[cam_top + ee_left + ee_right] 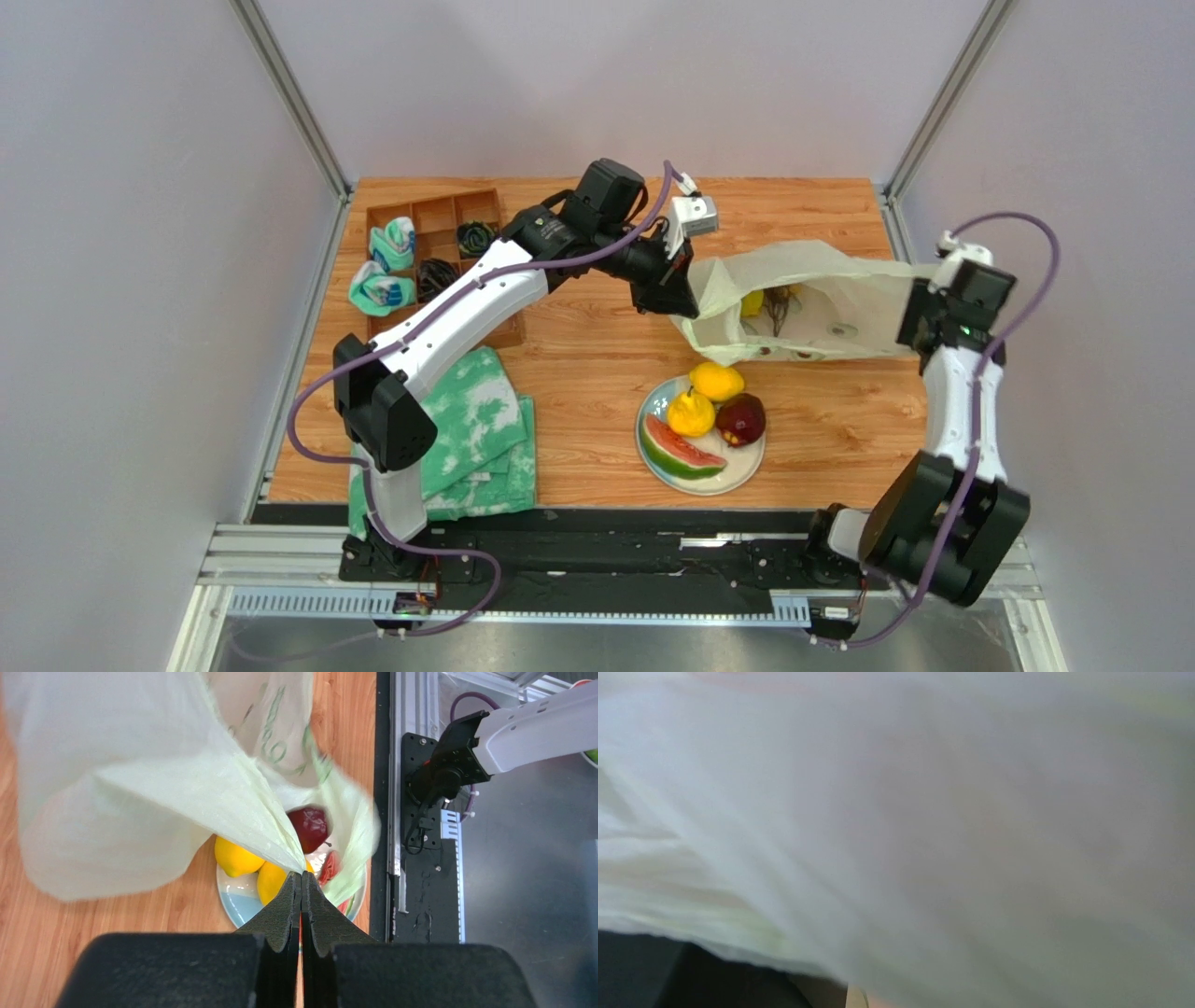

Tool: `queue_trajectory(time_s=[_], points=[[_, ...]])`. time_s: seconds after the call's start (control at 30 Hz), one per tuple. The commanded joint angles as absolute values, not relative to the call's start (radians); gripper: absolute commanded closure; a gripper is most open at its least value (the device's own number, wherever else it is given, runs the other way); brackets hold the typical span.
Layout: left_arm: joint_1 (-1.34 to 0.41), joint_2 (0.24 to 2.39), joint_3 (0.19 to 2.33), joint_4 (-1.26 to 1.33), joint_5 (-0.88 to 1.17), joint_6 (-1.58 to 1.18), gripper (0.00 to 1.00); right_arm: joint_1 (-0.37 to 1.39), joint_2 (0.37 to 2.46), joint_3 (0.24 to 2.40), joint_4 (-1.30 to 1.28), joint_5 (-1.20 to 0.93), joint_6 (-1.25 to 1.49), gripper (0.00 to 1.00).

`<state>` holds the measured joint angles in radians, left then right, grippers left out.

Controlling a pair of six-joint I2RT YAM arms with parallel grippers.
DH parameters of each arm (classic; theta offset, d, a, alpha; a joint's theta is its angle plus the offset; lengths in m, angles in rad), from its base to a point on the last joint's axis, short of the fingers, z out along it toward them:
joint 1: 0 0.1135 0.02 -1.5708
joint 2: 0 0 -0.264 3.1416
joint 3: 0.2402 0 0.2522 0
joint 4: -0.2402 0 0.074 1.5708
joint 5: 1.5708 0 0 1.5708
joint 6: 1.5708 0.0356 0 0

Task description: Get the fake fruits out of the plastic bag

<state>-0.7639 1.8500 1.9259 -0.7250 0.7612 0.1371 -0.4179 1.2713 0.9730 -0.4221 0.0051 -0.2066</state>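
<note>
The left claw (302,876) is pinching shut on a thin fold of the plastic bag (140,791). It is holding the rim of the mouth up, so the opening is facing up and hanging above the plate (238,906). In the top view the bag (828,301) is lying stretched across the right half of the tabletop (589,364), running from the left claw (676,297) to the right claw (919,319) at the other end of its open mouth. That far-right end is sitting raised against the right claw. The right wrist view is giving only blurred pale film, but that claw's jaws are standing part open.

The film is crinkly, translucent and pale yellow-green, and it is creasing sharply where it is gathered. A yellow-green fruit (753,301) and a bunch of thin brown stems (780,311) are showing through it, not yet out.

Four glossy, hard-looking fruits are resting on the round plate (659,469) just near of the mouth: an oval lemon (717,381), a pear (689,413), a dark red plum (741,419) and a wedge-shaped watermelon slice (680,451). A soft mottled green-and-white cloth (484,420) is lying folded at the near left.
</note>
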Motion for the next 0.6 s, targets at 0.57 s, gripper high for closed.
queue_trajectory(time_s=[0.57], points=[[-0.793,1.841,1.897,-0.676,0.821,0.077,1.0,-0.238,1.124,0.986,-1.002,-0.718,-0.574,0.45]])
